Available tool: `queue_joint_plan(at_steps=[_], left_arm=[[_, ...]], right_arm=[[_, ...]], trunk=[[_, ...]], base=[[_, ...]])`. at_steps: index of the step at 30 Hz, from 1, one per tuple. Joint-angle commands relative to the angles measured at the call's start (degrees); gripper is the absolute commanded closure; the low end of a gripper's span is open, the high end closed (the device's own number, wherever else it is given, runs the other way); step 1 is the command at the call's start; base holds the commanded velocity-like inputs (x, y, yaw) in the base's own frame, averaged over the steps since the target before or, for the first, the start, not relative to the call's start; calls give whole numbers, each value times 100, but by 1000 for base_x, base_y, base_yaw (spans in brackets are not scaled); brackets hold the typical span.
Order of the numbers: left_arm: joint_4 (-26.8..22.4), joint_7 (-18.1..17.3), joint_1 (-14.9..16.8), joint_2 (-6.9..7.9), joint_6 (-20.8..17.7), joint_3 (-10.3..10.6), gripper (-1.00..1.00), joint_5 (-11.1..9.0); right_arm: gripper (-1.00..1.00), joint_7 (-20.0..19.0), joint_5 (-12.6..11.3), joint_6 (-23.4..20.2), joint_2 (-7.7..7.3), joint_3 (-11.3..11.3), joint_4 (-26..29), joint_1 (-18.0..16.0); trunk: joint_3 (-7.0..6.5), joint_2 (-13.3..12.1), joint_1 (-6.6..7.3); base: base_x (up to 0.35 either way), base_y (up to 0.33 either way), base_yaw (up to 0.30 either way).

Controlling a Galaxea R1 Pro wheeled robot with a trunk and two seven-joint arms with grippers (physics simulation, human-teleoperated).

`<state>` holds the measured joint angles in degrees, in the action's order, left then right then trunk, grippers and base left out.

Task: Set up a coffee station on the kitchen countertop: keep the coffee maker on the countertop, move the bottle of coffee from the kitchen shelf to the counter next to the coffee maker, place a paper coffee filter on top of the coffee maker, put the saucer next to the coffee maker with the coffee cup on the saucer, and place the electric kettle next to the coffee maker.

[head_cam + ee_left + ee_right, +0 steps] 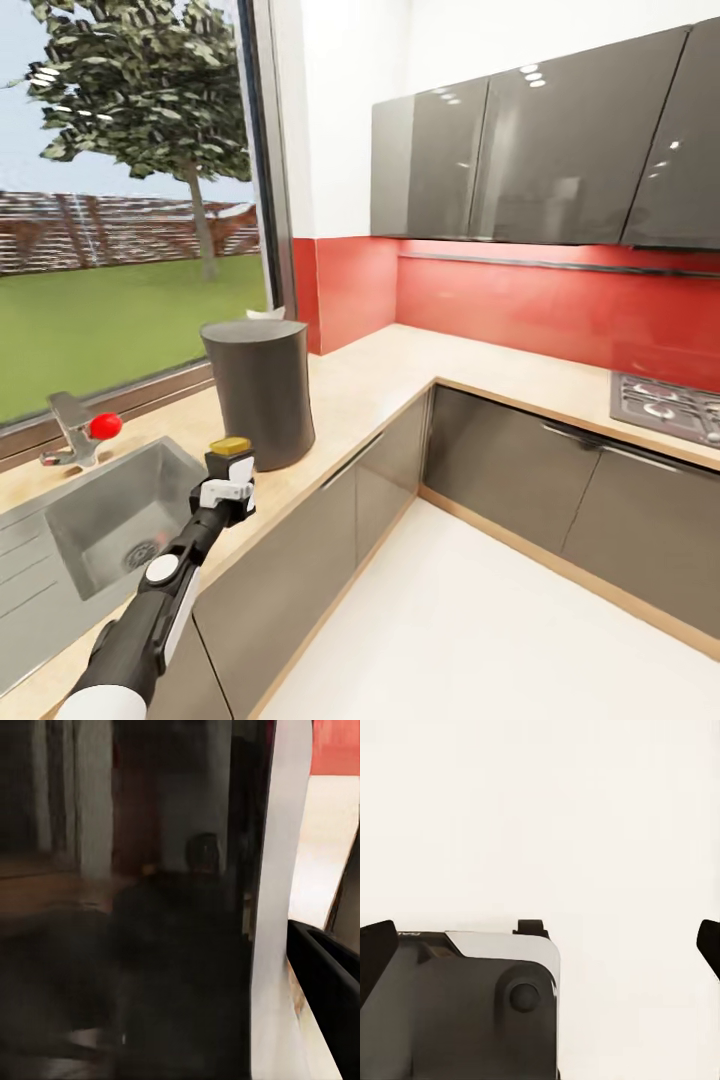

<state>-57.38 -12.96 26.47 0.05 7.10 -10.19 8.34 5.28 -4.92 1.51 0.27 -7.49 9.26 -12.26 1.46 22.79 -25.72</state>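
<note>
While my left gripper [232, 462] reached out over the kitchen countertop [370, 380], it was clenched on the bottle of coffee [230, 447], whose yellow-brown lid stuck up just above my black fingers. The jar hung between my jaws right in front of the coffee maker [260, 390], the tall dark grey cylinder standing on the counter, close to its lower front and perhaps touching it; I could not tell which. At the machine's top rim a bit of white peeked out, likely the paper coffee filter [265, 314]. My left wrist camera was pressed so near the dark jar in its grip that I saw little but blurred shadow, one black finger [330, 975] and a strip of pale counter. Left of my arm lay the steel sink [100, 530] with its tap and red knob [105, 425]. My right gripper [540, 945] pointed at the pale floor, its two dark fingertips [375, 945] set wide apart and holding nothing.
</note>
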Motion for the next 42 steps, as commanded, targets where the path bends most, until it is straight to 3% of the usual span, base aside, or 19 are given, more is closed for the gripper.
queue_joint_plan(at_steps=[1, 3, 6, 8, 14, 27, 33, 42], left_arm=[[48, 7, 7, -5, 39, -18, 100, 56], [224, 21, 7, -5, 133, -18, 100, 55], [711, 58, 7, 9, 748, -57, 100, 51], [811, 87, 7, 11, 861, -124, 100, 48], [854, 102, 7, 12, 914, -174, 100, 41], [860, 110, 7, 4, 916, -182, 100, 53], [1071, 368, 7, 11, 942, -179, 100, 51], [1208, 414, 7, 14, 1129, -176, 100, 53]], right_arm=[[-100, 26, -53, 16, -1, -48, -3, -5], [-100, 26, -53, 16, -1, -48, -3, -5], [-100, 23, -52, 16, -1, -44, -3, -5], [-100, 19, -52, 16, -1, -46, -3, -5], [-100, 17, -52, 16, -1, -50, -10, -5], [-100, 8, -35, 25, -10, -77, -19, -5], [-100, 14, -35, 18, -10, -71, -12, -5], [-100, 17, -44, 16, -8, -65, -12, -5]], trunk=[[13, 13, -6], [13, 13, -6], [13, 13, -6], [13, 13, -6], [13, 13, -6], [13, 13, -6], [13, 13, -6], [13, 13, -6]], base=[[194, -106, 257], [115, -56, 194], [22, -11, 38], [4, -2, 7], [70, -16, 1], [286, -56, 0], [40, 0, 1], [14, 0, 125]])
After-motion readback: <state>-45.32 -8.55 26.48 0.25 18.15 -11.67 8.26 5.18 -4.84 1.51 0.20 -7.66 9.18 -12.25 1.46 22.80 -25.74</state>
